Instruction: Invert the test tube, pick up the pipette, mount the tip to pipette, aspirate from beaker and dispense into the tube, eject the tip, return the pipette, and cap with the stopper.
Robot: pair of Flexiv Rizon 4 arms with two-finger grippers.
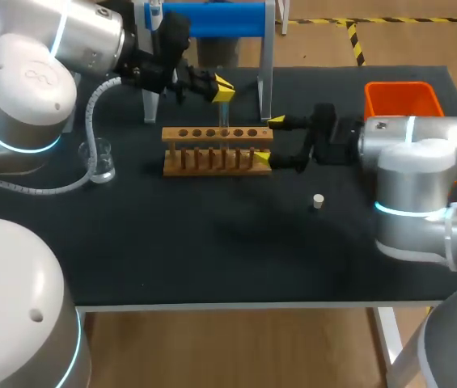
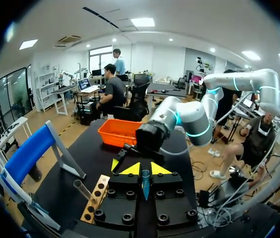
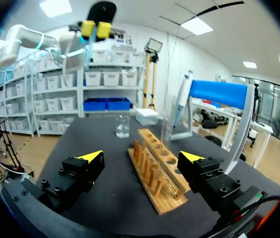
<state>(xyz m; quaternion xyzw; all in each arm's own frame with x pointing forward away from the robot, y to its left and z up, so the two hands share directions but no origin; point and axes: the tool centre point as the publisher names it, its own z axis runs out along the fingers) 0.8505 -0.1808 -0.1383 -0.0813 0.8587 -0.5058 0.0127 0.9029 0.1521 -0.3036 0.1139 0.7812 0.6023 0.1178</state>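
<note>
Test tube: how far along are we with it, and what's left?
Early. In hand: left end effector grips the pipette tip above the rack; whether the tube in the rack is inverted yet I cannot tell. Right end effector is open around the rack's end. Left: the pipette hangs on its stand, the beaker stands untouched, the stopper lies on the table, so pipetting and capping remain.

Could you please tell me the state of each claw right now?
Left claw: closed on the blue pipette tip.
Right claw: open, straddling the end of the wooden test tube rack.
</note>
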